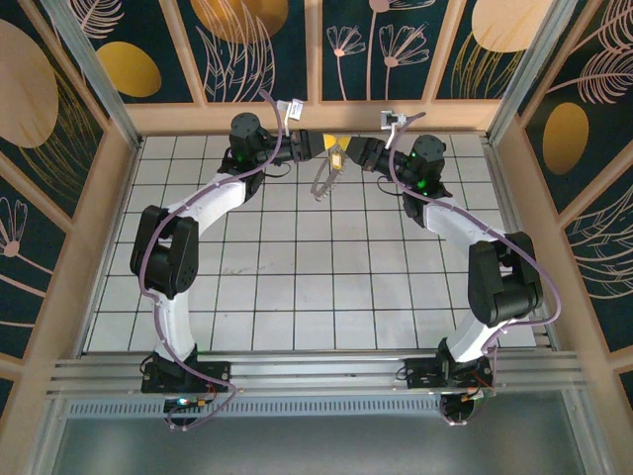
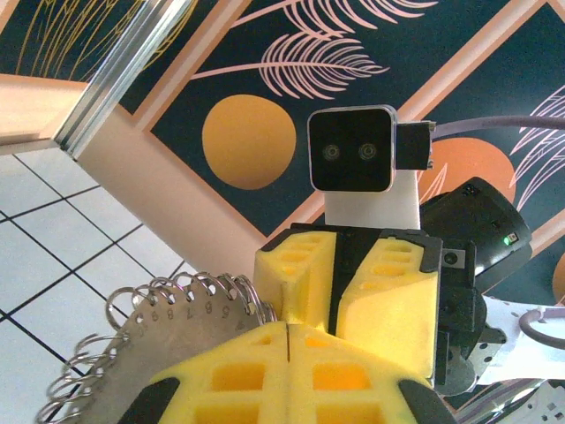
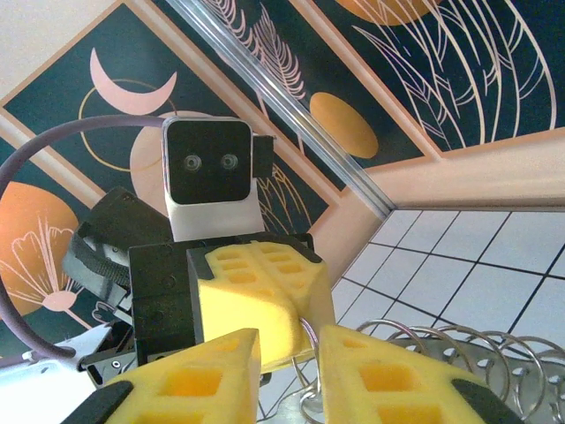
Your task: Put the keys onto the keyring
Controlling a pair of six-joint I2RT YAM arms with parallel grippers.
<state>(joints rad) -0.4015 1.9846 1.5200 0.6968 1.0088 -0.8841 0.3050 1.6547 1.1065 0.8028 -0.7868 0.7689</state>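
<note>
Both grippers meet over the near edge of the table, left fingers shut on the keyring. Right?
No. The top external view shows the left gripper and right gripper meeting over the far edge of the table, not the near edge. The rest holds: the left wrist view shows the left fingers shut on the keyring.

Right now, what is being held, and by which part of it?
The left gripper is shut on the keyring, pinching it by one of its thin wire rings. The right gripper does not grip it.
</note>
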